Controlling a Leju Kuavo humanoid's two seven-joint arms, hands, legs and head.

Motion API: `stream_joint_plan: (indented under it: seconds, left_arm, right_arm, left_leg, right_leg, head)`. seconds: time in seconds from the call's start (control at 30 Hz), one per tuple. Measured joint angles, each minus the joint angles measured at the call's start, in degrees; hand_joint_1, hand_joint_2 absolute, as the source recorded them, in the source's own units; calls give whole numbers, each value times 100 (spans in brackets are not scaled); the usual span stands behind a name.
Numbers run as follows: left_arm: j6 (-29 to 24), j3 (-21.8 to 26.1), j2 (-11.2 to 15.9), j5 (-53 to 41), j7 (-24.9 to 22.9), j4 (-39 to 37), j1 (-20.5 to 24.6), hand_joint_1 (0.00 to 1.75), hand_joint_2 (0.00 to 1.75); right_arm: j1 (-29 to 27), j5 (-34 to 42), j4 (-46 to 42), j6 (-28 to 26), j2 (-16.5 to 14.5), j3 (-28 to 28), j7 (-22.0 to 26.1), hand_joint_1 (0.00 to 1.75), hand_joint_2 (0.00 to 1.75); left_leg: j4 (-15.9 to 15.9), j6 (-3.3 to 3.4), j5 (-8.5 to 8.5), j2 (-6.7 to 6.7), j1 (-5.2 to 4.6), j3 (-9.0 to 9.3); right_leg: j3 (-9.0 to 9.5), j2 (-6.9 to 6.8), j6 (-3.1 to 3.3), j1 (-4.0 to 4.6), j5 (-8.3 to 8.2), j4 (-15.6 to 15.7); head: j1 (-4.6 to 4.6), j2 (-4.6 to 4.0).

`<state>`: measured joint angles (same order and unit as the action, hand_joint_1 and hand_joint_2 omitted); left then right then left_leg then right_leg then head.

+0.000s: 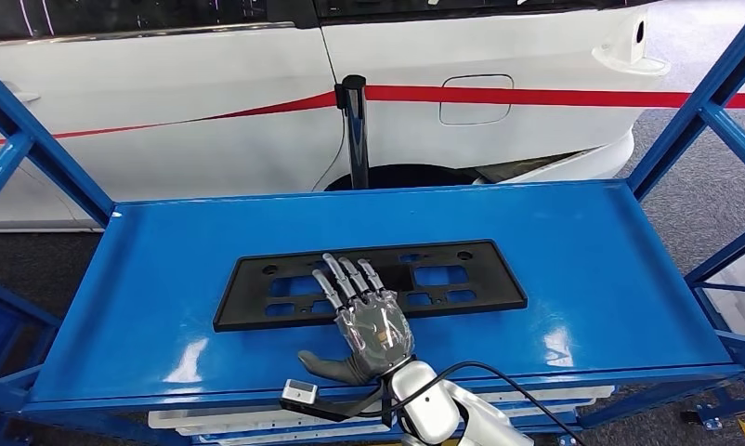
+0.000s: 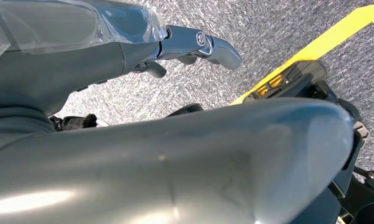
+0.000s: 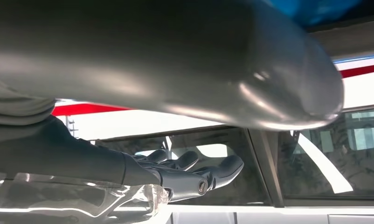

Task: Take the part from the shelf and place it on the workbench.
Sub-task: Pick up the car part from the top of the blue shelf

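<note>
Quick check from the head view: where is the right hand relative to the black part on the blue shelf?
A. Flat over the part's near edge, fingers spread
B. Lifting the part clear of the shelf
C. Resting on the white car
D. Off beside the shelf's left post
A: the right hand lies with fingers spread over the near edge of the black part, which is flat on the blue shelf.

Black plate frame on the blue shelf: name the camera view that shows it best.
Head view: the black plate frame lies flat on the blue shelf, the right robot hand partly over it. Neither wrist view gives a usable look.
</note>
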<state>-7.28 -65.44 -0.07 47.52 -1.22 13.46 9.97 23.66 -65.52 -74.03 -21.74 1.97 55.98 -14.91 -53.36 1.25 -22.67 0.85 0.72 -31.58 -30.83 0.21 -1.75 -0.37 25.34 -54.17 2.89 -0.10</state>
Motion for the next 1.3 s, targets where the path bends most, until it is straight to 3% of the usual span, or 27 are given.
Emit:
stream_joint_plan:
  seconds: [0.6,0.7,0.87,1.0,1.1,1.13,1.23,1.3]
  left_arm:
    - [4,0,0,-1,20,0,-3,0,0]
    - [6,0,0,-2,40,0,-6,0,0]
    - [7,4,1,2,86,0,-29,0,0]
    - [8,8,2,2,99,-1,-35,0,0]
    - [8,9,2,2,110,0,-36,0,0]
    - [8,9,2,3,114,0,-36,0,0]
    - [7,14,3,15,142,0,-44,0,0]
    - [7,19,5,23,168,-1,-60,0,0]
  right_arm:
    - [105,-10,166,-59,-50,-1,-49,0,0]
    - [112,379,167,-65,-55,-17,66,0,0]
    - [106,1711,14,-65,-60,-115,416,0,0]
    - [104,1920,-110,-62,-62,-179,470,0,0]
    - [102,1954,-165,-60,-62,-199,473,0,131]
    - [98,2040,-180,-56,-62,-204,505,0,131]
    - [26,3341,-303,44,-75,-291,884,0,0]
    - [-60,4922,-480,221,-97,-409,1196,0,0]
  left_leg:
    - [0,0,0,0,0,0]
    - [0,0,0,0,0,0]
    - [-1,0,0,0,0,1]
    - [-1,0,0,0,0,1]
    - [-1,0,0,-1,0,1]
    - [-1,0,0,-1,0,1]
    - [-1,0,0,0,0,1]
    - [-1,0,0,-2,0,1]
  right_leg:
    - [0,0,0,0,0,0]
    - [0,0,0,0,0,0]
    - [0,1,0,0,0,0]
    - [0,1,0,0,0,0]
    - [0,1,0,0,0,0]
    - [0,1,0,0,0,0]
    - [0,1,0,0,0,0]
    - [0,1,0,0,-1,0]
  head:
    - [0,0]
    - [0,1]
    - [0,0]
    - [0,0]
    - [-1,0]
    - [-1,0]
    - [-1,-1]
    - [-1,-1]
